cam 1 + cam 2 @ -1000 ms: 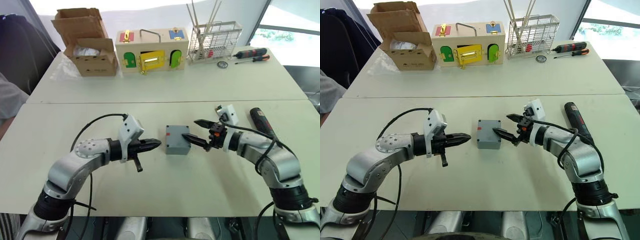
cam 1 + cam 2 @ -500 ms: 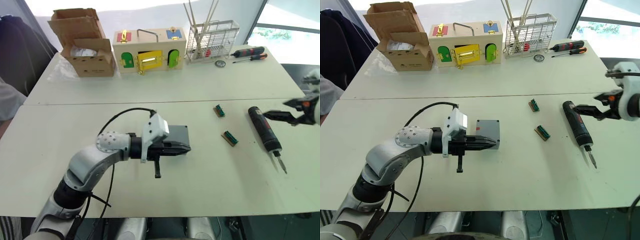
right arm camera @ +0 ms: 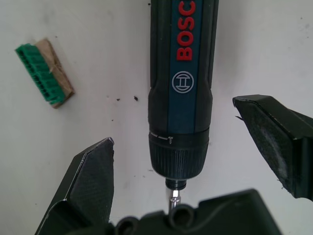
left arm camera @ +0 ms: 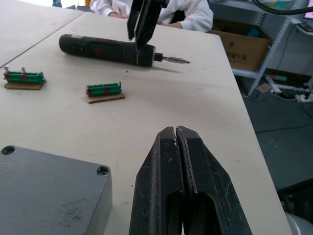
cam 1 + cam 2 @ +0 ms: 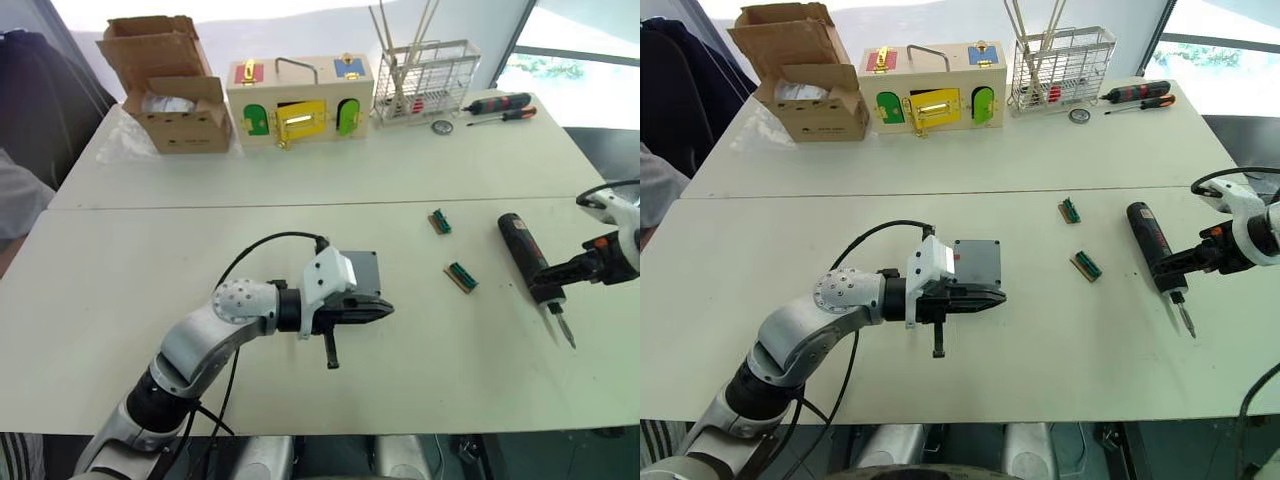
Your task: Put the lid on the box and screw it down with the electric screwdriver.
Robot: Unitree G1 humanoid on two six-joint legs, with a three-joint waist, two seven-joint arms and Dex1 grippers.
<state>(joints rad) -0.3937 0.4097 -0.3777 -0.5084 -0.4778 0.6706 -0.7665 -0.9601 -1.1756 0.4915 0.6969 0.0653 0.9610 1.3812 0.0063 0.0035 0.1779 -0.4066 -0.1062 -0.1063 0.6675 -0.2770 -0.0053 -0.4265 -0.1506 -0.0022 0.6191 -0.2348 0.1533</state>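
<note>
Right wrist view is showing the right gripper [image 3: 195, 161] with its two black fingers spread wide, straddling the chuck end of the electric screwdriver [image 3: 183, 88] without touching it; bare table is showing on both sides of the tool's body. The electric screwdriver is lying flat on the white table [image 5: 1040, 370], its metal bit pointing toward the robot's near edge, with open surface between it and the table's right edge. Two small green terminal blocks [image 5: 1085, 265] are lying just left of the electric screwdriver, apart from each other. Further left of them the box [image 5: 975, 262] is sitting with the lid [image 4: 44, 186] lying on top, screw holes showing at the lid's corners. The left gripper [image 5: 990, 297] is hovering at the near side of the box, its fingers pressed together, tips reaching past the box's right edge. A wide stretch of bare table is lying between the box and the terminal blocks
</note>
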